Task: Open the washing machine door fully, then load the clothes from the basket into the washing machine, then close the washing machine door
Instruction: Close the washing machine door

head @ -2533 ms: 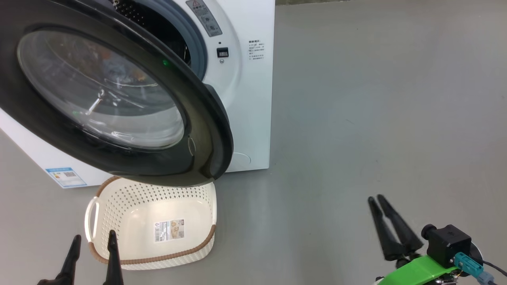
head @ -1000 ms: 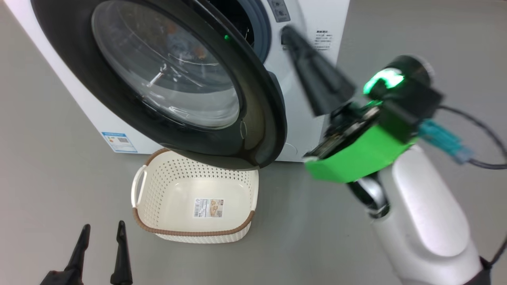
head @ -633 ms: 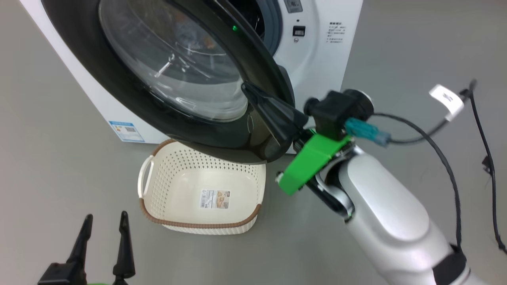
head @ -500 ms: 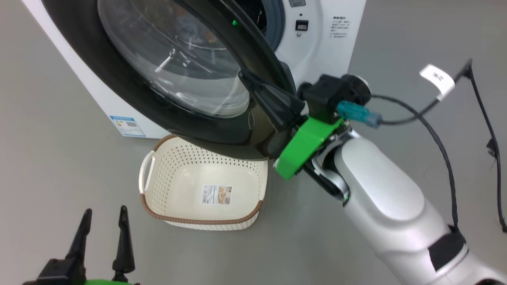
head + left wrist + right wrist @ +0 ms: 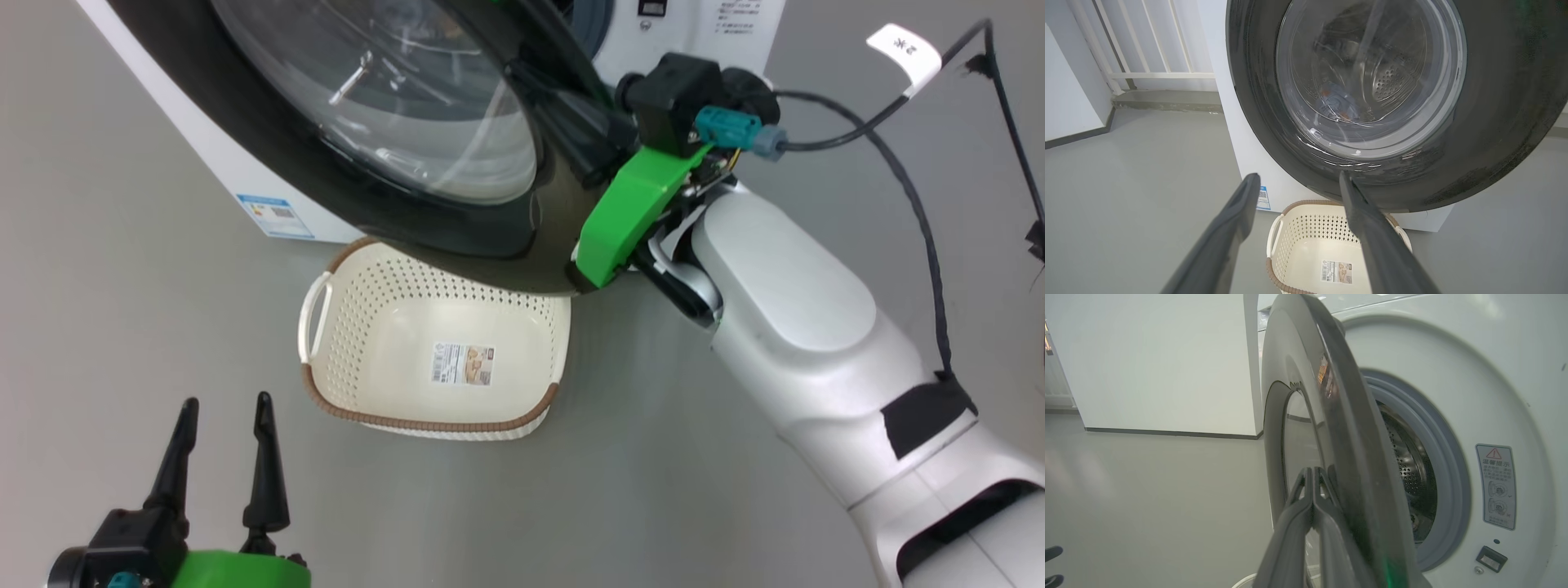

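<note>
Head view, nearest: the left pincer (image 5: 226, 400) gapes wide, holding nothing, near the basket (image 5: 433, 425) on the floor (image 5: 122, 245). Beyond, the right pincer (image 5: 1312, 470), fingers pressed together and empty, meets the outer face of the washing machine door (image 5: 490, 220), which stands ajar. Through its glass, the clothes (image 5: 1337, 105) lie inside the washing machine (image 5: 694, 33).
</note>
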Available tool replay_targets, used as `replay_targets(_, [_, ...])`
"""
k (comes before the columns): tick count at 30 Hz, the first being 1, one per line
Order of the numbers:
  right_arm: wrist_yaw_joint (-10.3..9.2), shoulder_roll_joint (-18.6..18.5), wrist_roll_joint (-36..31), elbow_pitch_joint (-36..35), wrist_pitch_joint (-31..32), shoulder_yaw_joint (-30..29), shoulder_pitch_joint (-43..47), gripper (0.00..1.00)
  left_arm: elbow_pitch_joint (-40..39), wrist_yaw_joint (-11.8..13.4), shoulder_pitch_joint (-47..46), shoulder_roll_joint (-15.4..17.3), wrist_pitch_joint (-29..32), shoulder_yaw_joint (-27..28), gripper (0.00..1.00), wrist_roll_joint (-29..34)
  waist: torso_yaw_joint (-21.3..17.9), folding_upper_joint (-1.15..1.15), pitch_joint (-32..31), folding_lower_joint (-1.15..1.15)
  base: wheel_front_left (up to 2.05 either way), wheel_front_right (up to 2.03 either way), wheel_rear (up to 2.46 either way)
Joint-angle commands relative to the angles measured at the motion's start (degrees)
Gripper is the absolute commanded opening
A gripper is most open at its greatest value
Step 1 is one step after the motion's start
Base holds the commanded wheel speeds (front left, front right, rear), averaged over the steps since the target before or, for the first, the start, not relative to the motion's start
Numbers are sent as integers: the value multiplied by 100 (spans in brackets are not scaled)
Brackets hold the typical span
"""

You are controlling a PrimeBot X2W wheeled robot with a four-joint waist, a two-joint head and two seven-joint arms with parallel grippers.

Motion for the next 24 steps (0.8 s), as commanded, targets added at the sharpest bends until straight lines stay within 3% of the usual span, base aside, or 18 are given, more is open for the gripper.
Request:
replay_targets(1, [23,125,74,-69,-41,-9,-118,0,-96,7,-202,69,-67,171,100,-25,42,0,74,0,0,0,0])
replay_targets(24, [23,125,-582,2140,-344,-1040,-2087,0,287,-135,-737,-176,-291,-125,100,-85,426,0,711,0,0,0,0])
